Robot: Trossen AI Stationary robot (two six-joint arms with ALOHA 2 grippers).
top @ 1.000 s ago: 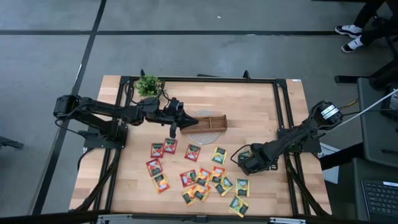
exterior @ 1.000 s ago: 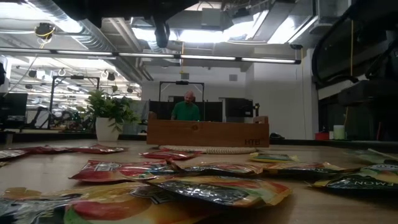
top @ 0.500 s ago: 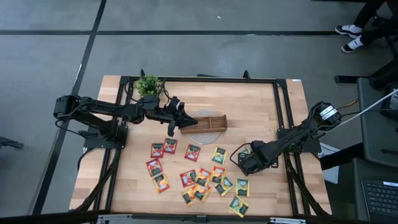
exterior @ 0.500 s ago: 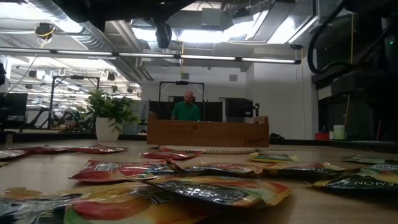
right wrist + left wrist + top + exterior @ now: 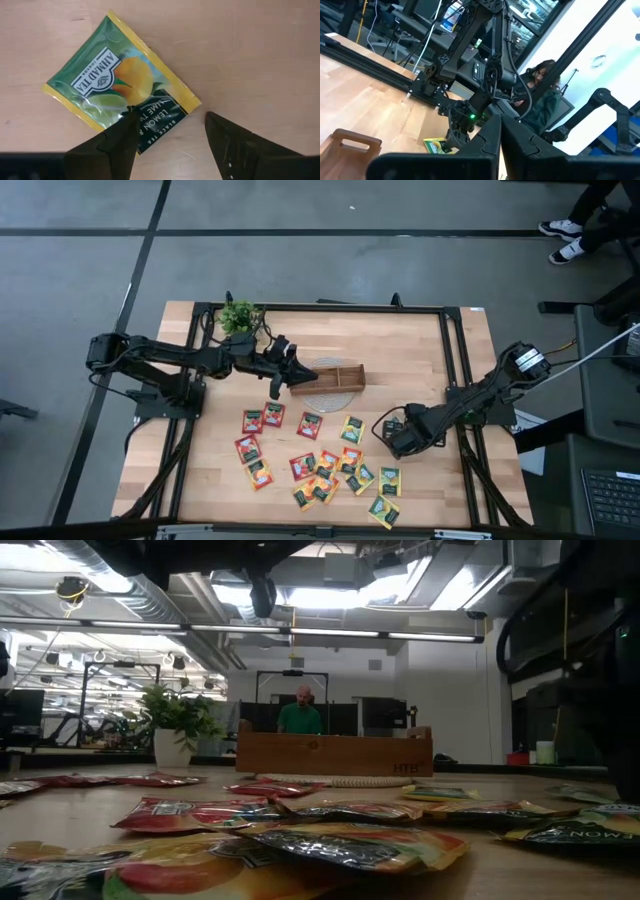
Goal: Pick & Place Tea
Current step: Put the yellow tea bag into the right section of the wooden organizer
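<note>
With the open, empty right gripper straddling only the yellow-green sachet's corner, low in frame, closing may skid it across the desk.

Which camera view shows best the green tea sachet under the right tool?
The right wrist view: the lemon-lime tea sachet fills it, label readable. High view shows the arm covering it; the low view does not single it out.

Wooden three-compartment tray on round mat, potted plant at table corner, person beyond
</note>
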